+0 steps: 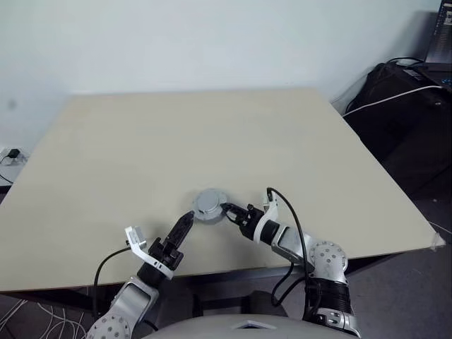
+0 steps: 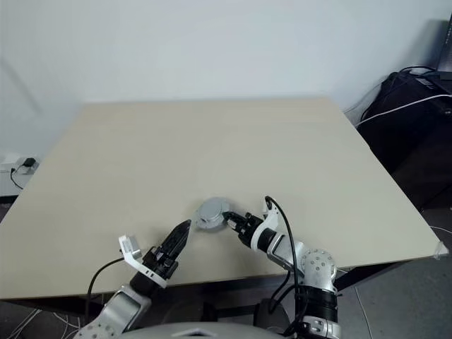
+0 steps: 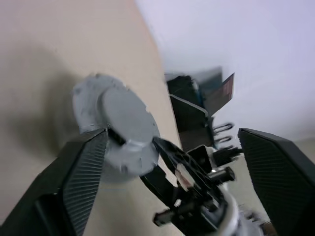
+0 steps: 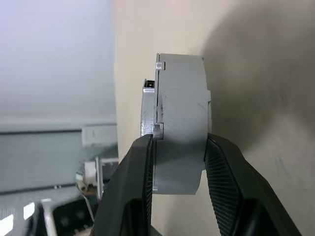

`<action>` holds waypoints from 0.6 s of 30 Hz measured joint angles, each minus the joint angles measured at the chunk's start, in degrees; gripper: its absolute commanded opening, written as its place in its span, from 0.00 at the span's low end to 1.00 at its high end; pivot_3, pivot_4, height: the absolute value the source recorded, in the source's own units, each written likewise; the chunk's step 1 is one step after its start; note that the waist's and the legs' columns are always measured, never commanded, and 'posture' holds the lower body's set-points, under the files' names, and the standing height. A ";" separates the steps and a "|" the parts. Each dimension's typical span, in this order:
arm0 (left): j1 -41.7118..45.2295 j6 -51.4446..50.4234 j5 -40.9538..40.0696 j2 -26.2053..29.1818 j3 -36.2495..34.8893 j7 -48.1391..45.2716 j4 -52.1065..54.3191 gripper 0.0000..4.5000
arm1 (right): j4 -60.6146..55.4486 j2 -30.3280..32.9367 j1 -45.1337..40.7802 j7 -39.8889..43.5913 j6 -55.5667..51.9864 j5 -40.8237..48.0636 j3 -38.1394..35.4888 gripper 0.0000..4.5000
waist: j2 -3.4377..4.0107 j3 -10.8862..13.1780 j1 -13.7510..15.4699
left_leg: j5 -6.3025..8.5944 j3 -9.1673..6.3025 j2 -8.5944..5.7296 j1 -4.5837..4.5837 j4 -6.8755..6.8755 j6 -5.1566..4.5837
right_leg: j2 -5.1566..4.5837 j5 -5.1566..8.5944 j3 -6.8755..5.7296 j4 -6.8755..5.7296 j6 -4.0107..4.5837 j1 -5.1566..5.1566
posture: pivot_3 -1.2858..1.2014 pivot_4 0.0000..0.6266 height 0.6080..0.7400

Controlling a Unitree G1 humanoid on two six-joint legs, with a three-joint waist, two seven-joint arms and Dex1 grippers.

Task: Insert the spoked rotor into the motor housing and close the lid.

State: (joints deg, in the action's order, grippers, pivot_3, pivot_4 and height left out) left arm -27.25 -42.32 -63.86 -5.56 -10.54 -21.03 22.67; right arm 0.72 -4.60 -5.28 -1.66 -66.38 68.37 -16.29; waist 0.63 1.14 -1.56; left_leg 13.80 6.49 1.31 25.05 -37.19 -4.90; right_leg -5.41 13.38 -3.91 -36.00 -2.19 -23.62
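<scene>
Left end effector [image 1: 185, 224]: nearest the camera, at the front edge of the surface; its two black ribbed fingers [image 3: 78, 172] are spread wide, with nothing between them. The tips point toward the grey assembly and stop just short of it.

Right end effector [image 1: 227, 210]: reaches in from the right, black fingers [image 4: 224, 187] pinching the assembly across its thickness, one pad on each flat face, as seen in the right wrist view.

Motor housing [image 4: 182, 123]: a round, light grey metal drum with a plain outer wall, held in the right end effector just above or on the pale surface; whether it touches the surface cannot be told.

Lid [image 4: 147, 108]: a thin grey metal disc seated flush against one face of the housing, a narrow seam marking the join and a small notch at its rim. In the left wrist view its plain, slightly domed face [image 3: 125, 115] is turned toward the left end effector.

Spoked rotor: not to be made out; the closed grey casing hides its inside.

Surface [image 1: 212, 134]: a broad, pale beige tabletop, bare beyond the assembly, which sits near the front edge at the middle.

Beyond the surface: a plain white wall [image 1: 212, 35]; at the far right, dark equipment with a white cable [image 1: 395, 95] on the floor.
</scene>
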 measured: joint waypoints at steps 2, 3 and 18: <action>-0.70 0.04 -1.43 -0.34 0.23 0.34 -0.02 1.00 | -0.43 0.00 -0.11 -0.53 0.48 0.96 -0.20 0.27 | 0.00 0.00 0.02 | 0.00 0.00 0.00 0.00 0.00 0.00 | 0.00 0.00 0.00 0.00 0.00 0.00 | 0.52 0.00 1.00; -1.21 0.04 -2.42 -0.64 0.65 0.75 -0.06 1.00 | -1.00 -0.01 -0.30 -1.07 1.33 1.89 -0.66 0.27 | -0.01 0.00 0.02 | 0.00 0.00 0.00 0.00 -0.01 0.00 | 0.00 0.00 0.00 0.00 0.00 0.00 | 0.52 0.00 1.00; -0.76 5.35 -9.40 -0.67 3.93 1.83 -6.71 1.00 | -5.99 0.31 -1.25 -8.51 2.17 14.38 3.33 0.27 | 0.01 0.02 0.02 | 0.00 0.02 0.04 -0.01 -0.07 0.00 | 0.12 -0.01 -0.02 0.00 0.00 0.04 | 0.52 0.00 1.00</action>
State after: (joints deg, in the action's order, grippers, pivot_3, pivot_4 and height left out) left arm -28.01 -36.97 -73.26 -6.23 -6.60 -19.21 15.96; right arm -5.27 -4.29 -6.53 -10.16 -64.21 82.75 -12.96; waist 0.64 1.16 -1.54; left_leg 13.80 6.50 1.35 25.05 -37.26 -4.90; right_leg -5.28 13.37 -3.93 -36.00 -2.19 -23.58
